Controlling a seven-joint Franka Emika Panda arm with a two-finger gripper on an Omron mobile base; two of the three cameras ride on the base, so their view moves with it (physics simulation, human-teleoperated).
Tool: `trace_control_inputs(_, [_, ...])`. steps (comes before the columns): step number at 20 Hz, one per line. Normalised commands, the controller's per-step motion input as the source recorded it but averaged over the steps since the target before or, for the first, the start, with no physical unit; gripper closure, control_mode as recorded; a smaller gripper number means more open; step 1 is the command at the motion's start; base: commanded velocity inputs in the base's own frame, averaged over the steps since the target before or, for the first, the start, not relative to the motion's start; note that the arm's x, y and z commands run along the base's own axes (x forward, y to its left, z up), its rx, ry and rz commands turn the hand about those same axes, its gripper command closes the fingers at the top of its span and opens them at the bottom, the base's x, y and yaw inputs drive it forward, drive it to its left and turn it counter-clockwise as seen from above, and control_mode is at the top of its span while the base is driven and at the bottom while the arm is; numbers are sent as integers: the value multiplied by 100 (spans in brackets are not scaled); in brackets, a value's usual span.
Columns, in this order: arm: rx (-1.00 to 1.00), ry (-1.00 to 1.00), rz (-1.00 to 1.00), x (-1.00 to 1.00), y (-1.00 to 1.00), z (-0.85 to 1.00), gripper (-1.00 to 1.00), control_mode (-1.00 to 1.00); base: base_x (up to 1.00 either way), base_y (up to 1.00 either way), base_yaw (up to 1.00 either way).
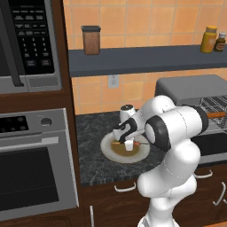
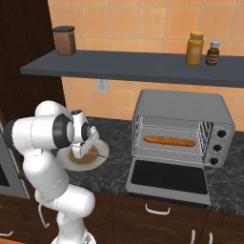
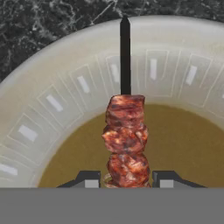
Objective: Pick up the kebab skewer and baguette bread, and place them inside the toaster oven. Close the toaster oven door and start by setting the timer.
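The kebab skewer (image 3: pixel 126 140) lies on a round plate (image 3: pixel 52 87), its red-brown meat pieces running toward me and its dark stick pointing at the far rim. My gripper (image 3: pixel 127 179) is down over the plate (image 1: pixel 108 153) with a fingertip on each side of the meat, shut on the skewer. In the base views the gripper (image 1: pixel 128 144) (image 2: pixel 86 151) sits low on the plate (image 2: pixel 102 159). The baguette bread (image 2: pixel 169 141) rests on the wire rack inside the toaster oven (image 2: pixel 181 102). The toaster oven door (image 2: pixel 167 177) hangs open, flat over the counter.
A black microwave (image 1: pixel 26 40) and a steel built-in oven (image 1: pixel 31 177) fill the left. A shelf (image 1: pixel 146 60) above the counter carries a brown canister (image 1: pixel 91 40) and two bottles (image 2: pixel 194 47). Dark counter lies between plate and toaster oven.
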Motion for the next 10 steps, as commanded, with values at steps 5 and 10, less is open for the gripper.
trace_control_inputs(5, [0,-3,0,-22,-2,50,100,-100,0,0,0])
trace_control_inputs(10, [0,-1,3,-50,-21,90,100,-100,0,0,0])
